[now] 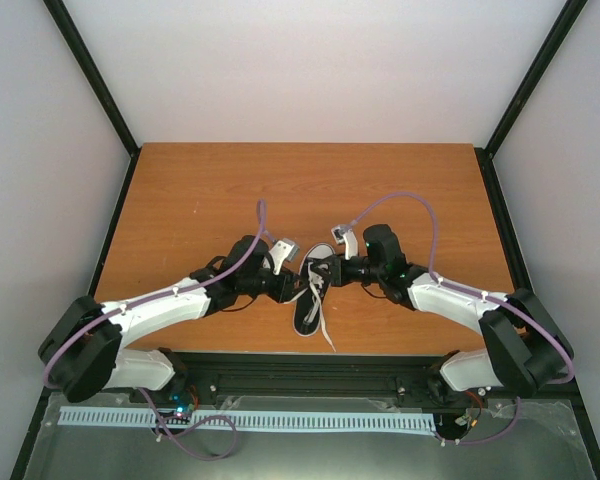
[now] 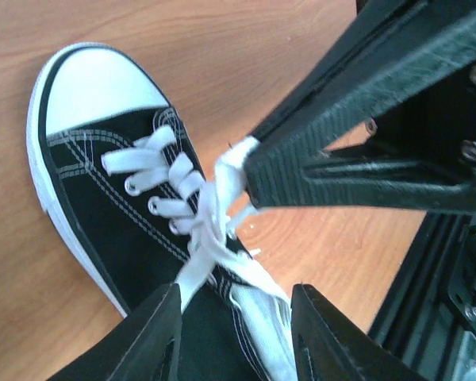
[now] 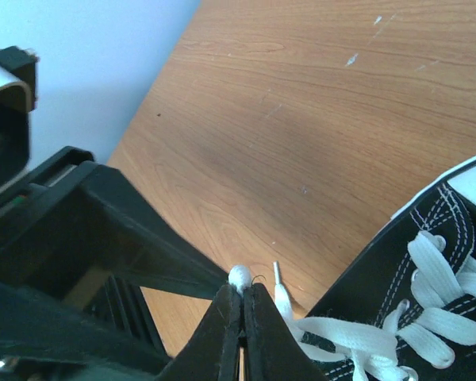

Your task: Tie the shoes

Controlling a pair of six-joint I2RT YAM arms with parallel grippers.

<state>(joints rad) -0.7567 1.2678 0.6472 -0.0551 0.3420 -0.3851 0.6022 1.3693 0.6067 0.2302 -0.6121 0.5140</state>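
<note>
Top view: the sneaker (image 1: 309, 300) lies on the table (image 1: 180, 200) near its front edge. Left wrist: the left gripper (image 2: 236, 305) stands partly open, loose lace (image 2: 214, 214) between its jaws. Right wrist: the right gripper (image 3: 243, 295) is pinched tight on the lace (a white bit shows at its tips).

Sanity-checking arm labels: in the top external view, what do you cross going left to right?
left arm → left hand → shoe → right hand, shut on lace → right arm
</note>
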